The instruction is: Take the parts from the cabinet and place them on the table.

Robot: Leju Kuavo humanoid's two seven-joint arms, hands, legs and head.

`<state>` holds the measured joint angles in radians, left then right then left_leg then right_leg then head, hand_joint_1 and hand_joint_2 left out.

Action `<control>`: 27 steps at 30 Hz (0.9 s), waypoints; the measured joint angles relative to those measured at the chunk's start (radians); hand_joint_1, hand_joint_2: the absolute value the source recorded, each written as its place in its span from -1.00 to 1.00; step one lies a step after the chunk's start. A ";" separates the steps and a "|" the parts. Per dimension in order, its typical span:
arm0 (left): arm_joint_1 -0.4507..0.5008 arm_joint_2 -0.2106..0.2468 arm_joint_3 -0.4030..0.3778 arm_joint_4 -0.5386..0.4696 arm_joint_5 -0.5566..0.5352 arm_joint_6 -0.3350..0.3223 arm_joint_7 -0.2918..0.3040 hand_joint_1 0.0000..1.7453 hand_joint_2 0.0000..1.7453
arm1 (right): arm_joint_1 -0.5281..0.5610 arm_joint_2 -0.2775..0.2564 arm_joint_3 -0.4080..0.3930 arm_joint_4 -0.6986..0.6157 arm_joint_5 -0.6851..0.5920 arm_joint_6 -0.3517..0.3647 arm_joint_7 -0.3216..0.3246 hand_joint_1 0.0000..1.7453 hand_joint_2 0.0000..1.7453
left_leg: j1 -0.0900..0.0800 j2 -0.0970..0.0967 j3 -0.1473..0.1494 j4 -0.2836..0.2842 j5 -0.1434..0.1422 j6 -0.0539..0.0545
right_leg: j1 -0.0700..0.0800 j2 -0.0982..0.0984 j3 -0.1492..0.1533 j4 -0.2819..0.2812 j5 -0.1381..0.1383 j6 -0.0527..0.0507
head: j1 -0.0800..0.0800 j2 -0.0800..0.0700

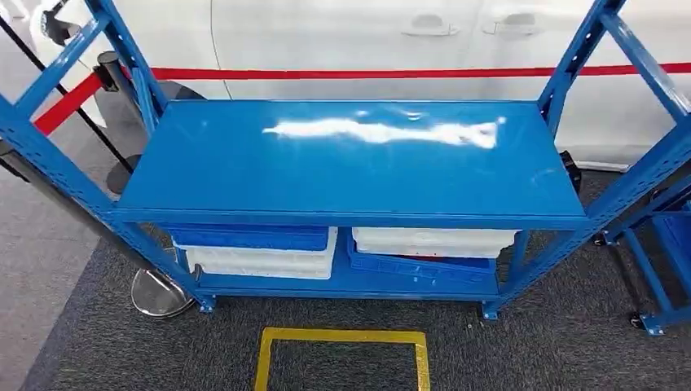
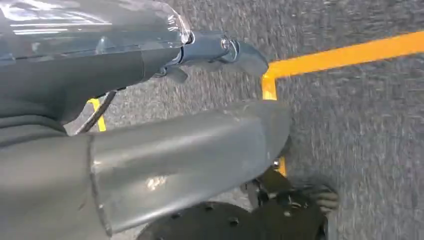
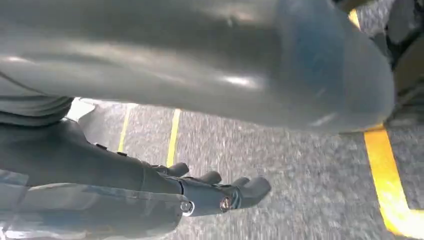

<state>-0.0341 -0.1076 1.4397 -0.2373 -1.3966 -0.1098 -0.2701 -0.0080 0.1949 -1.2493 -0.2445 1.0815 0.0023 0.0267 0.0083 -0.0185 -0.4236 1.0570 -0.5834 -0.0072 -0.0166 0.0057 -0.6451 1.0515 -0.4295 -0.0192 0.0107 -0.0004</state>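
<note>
Looking down from my head view, I've got a blue metal rack [image 1: 350,163] right in front of me. Its top shelf is a bare blue sheet with a glare streak across it. Underneath, on the lower shelf, sit the crates: on the left a blue crate [image 1: 248,237] stacked on a white crate [image 1: 261,262], on the right a white crate [image 1: 432,241] on top of a blue one [image 1: 420,269]. Can't tell what parts are inside any of them, since the top shelf's front edge covers their openings.

Stuff around it: a white car body [image 1: 367,37] behind the rack with a red barrier belt [image 1: 342,74] stretched across, a round chrome stanchion base [image 1: 159,295] beside the rack's left front leg, and another blue frame on casters [image 1: 660,269] off to the right. On the grey carpet between me and the rack there's a yellow taped rectangle [image 1: 342,354].

Both arms hang at my sides. My left hand [image 2: 220,52] points at the carpet near a yellow tape corner [image 2: 270,82], fingers out fairly straight, nothing in it. My right hand [image 3: 220,192] is over the carpet too, fingers loosely curved and apart, holding nothing. Both are well apart from the crates.
</note>
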 joint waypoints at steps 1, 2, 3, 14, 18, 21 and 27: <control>-0.003 0.000 0.000 0.000 0.002 0.000 -0.002 -1.00 -1.00 | 0.000 0.000 -0.001 -0.001 0.001 0.000 -0.001 -1.00 -1.00 | 0.001 0.006 -0.030 0.054 -0.023 -0.006 | -0.001 -0.002 0.011 -0.008 -0.004 -0.006 | -0.009 0.000; -0.004 0.000 0.000 0.000 0.003 -0.001 -0.002 -1.00 -1.00 | -0.002 0.000 -0.001 -0.001 0.001 0.000 -0.002 -1.00 -1.00 | 0.003 0.008 -0.065 0.116 -0.057 -0.011 | 0.000 -0.003 0.017 -0.010 -0.007 -0.010 | -0.009 0.000; -0.004 0.001 0.000 0.000 0.003 -0.001 -0.002 -1.00 -1.00 | -0.003 0.000 -0.001 -0.001 0.002 0.000 -0.002 -1.00 -1.00 | 0.004 0.009 -0.105 0.179 -0.093 -0.016 | 0.001 -0.003 0.020 -0.010 -0.012 -0.011 | -0.009 0.000; 0.001 0.004 0.000 0.000 0.000 -0.004 0.002 -1.00 -1.00 | -0.009 0.005 -0.001 -0.001 0.016 0.003 -0.002 -1.00 -1.00 | -0.003 0.013 -0.101 -0.037 0.081 0.025 | 0.008 -0.001 0.049 -0.016 -0.021 0.029 | -0.016 0.000; -0.003 0.004 0.000 0.000 0.000 -0.005 0.000 -1.00 -1.00 | -0.011 0.005 -0.001 -0.001 0.020 0.002 -0.006 -1.00 -1.00 | 0.002 0.017 -0.106 -0.052 0.105 0.044 | 0.003 -0.003 -0.032 0.171 -0.158 0.036 | -0.008 0.000; 0.000 0.004 0.000 0.000 0.000 -0.005 0.000 -1.00 -1.00 | -0.010 0.005 -0.001 0.000 0.020 0.002 -0.008 -1.00 -1.00 | -0.001 0.018 -0.112 -0.050 0.108 0.043 | 0.003 -0.003 -0.057 0.259 -0.173 0.038 | -0.008 0.000; -0.001 0.003 0.000 0.000 0.001 -0.007 -0.002 -1.00 -1.00 | -0.013 0.005 -0.002 -0.001 0.020 0.001 -0.008 -1.00 -1.00 | -0.008 0.016 -0.116 -0.037 0.103 0.022 | 0.014 -0.004 0.101 -0.029 -0.065 0.016 | -0.009 0.000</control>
<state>-0.0355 -0.1049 1.4397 -0.2373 -1.3954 -0.1164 -0.2724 -0.0212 0.1995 -1.2509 -0.2453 1.1017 0.0034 0.0183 0.0006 -0.0026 -0.5391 1.0201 -0.4800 0.0151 -0.0029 0.0021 -0.5445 1.0228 -0.4948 -0.0031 0.0015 0.0000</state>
